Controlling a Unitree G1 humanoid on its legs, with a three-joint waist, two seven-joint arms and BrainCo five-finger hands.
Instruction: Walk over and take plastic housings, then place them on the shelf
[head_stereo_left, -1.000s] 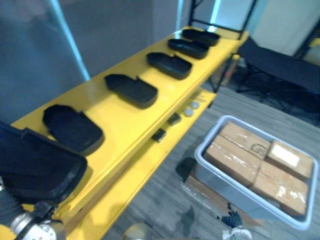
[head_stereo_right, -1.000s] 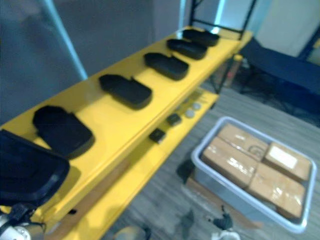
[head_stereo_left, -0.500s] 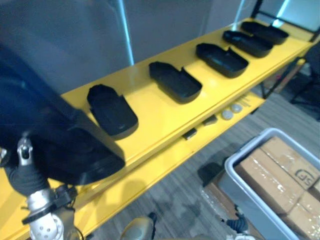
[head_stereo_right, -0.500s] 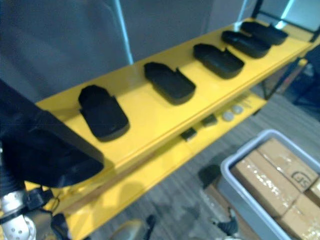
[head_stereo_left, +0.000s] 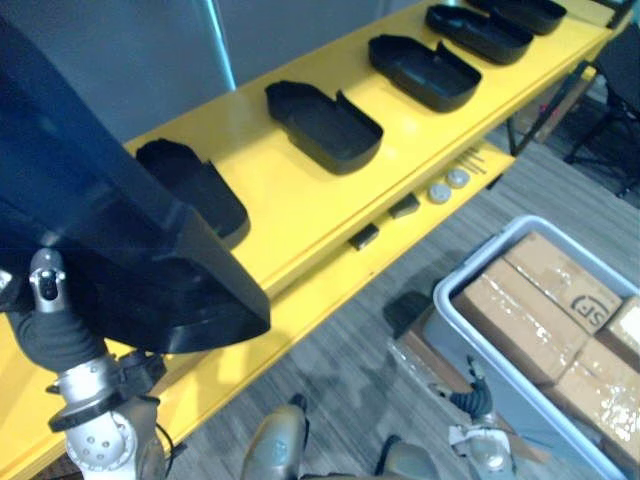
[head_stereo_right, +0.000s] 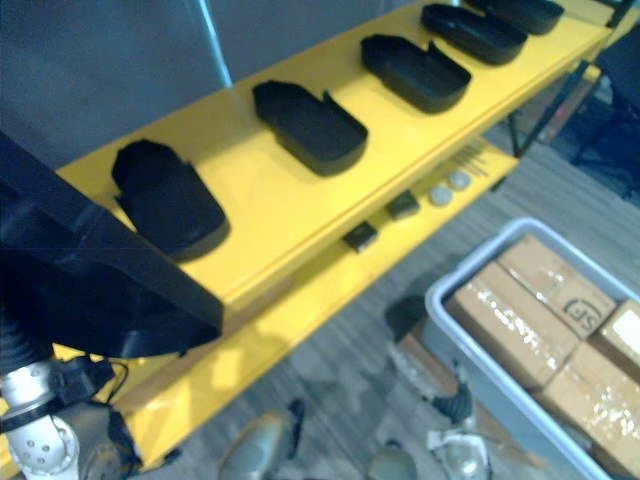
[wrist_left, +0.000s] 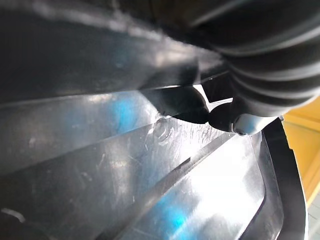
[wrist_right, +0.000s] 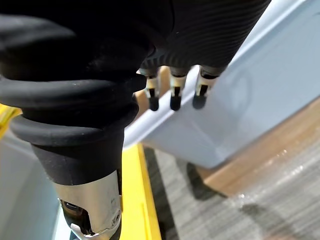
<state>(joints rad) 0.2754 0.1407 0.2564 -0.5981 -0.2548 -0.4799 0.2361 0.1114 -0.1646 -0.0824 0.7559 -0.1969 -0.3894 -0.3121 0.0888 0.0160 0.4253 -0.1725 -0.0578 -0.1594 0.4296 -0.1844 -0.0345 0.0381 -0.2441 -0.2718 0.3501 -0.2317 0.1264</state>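
A large black plastic housing (head_stereo_left: 110, 250) hangs close in front of me at the left, over the near end of the yellow shelf (head_stereo_left: 290, 215). My left hand (wrist_left: 260, 75) is shut on it, one dark fingertip (wrist_left: 242, 120) pressing against its glossy inner wall (wrist_left: 150, 190). Several more black housings lie in a row along the shelf top, the nearest (head_stereo_left: 195, 190) just beyond the held one, then others (head_stereo_left: 325, 125) (head_stereo_left: 425, 70). My right hand (wrist_right: 172, 95) hangs open beside the grey bin, holding nothing.
A grey bin (head_stereo_left: 470, 335) packed with cardboard boxes (head_stereo_left: 545, 295) stands on the floor at the right. The lower shelf board (head_stereo_left: 330, 290) carries small dark blocks (head_stereo_left: 365, 237) and round discs (head_stereo_left: 438, 192). A grey wall rises behind the shelf.
The held housing has risen and now looms larger at the left, hiding part of the nearest shelf housing. The whole picture has shifted, so the camera has moved along the shelf.
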